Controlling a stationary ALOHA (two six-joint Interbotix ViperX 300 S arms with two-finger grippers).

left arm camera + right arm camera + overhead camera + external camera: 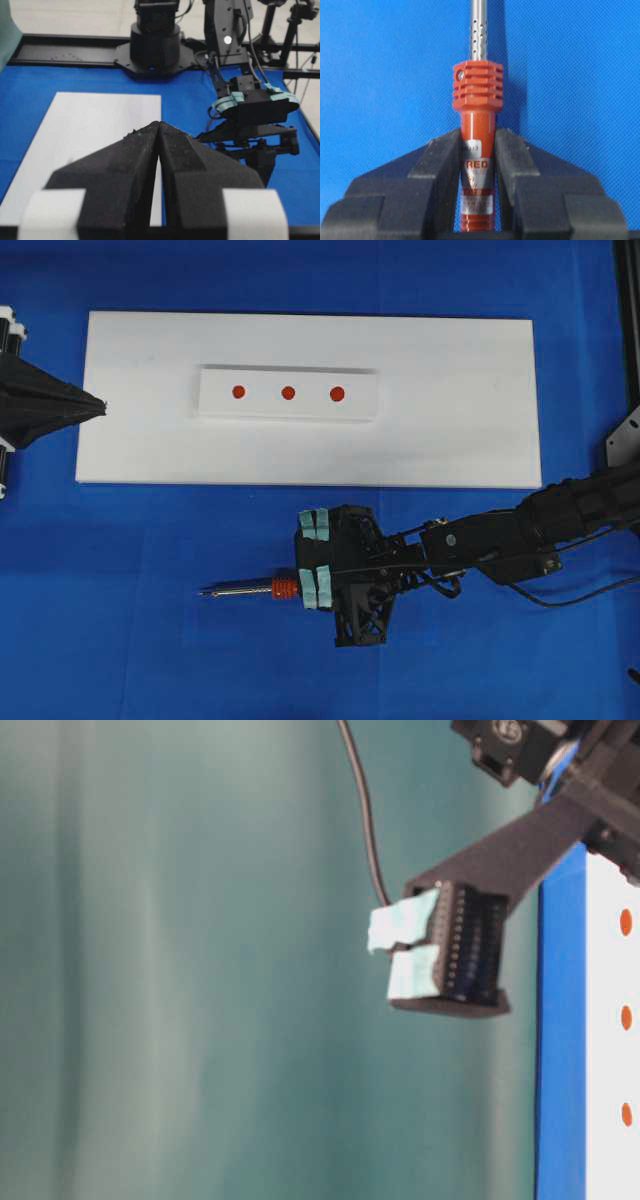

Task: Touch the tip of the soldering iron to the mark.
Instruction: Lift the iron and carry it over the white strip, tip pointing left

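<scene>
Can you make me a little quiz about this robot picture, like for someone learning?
1. True or false: the right gripper is shut on the soldering iron.
2. How many red marks are on the small white strip?
3. Where is the soldering iron's tip? A) touching a mark B) over the blue cloth, away from the white board C) inside the left gripper

Key: 1 true, its fingers press the red handle from both sides. 2 three. 3 B.
</scene>
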